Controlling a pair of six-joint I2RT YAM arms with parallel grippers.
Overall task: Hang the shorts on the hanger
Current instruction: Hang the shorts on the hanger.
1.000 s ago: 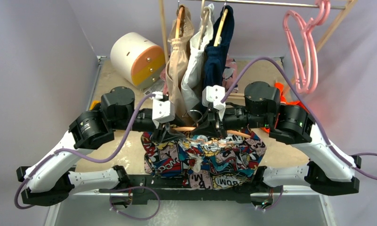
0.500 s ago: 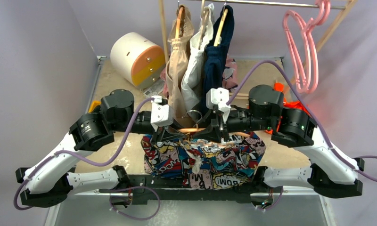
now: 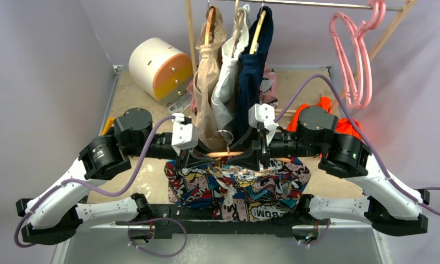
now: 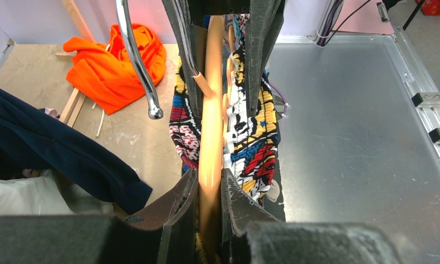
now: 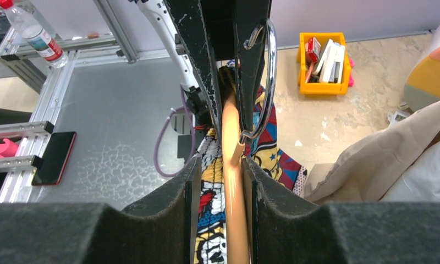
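The comic-print shorts [image 3: 237, 190] hang from the peach-orange hanger [image 3: 229, 154], held in the air between my two arms near the table's front edge. The hanger's silver hook [image 3: 224, 135] points up and back. My left gripper [image 3: 191, 160] is shut on the hanger's left arm. My right gripper [image 3: 260, 159] is partly open around its right arm, closing. In the left wrist view the jaws [image 4: 209, 184] pinch the peach bar [image 4: 211, 126], with the shorts [image 4: 251, 137] draped beside it. In the right wrist view the gripper's jaws stand loosely around the bar [image 5: 232, 187].
A rail at the back holds beige, white and navy garments [image 3: 251, 60] on wooden hangers, and pink hangers [image 3: 355, 55]. A white-and-orange drum [image 3: 160, 69] lies at the back left. An orange garment [image 3: 330, 113] lies behind the right arm. A yellow bin [image 5: 322, 55] stands on the floor.
My right gripper has slid right along the hanger, and my left gripper has shifted slightly left. The hanger and shorts stay held between them. More of the orange garment shows.
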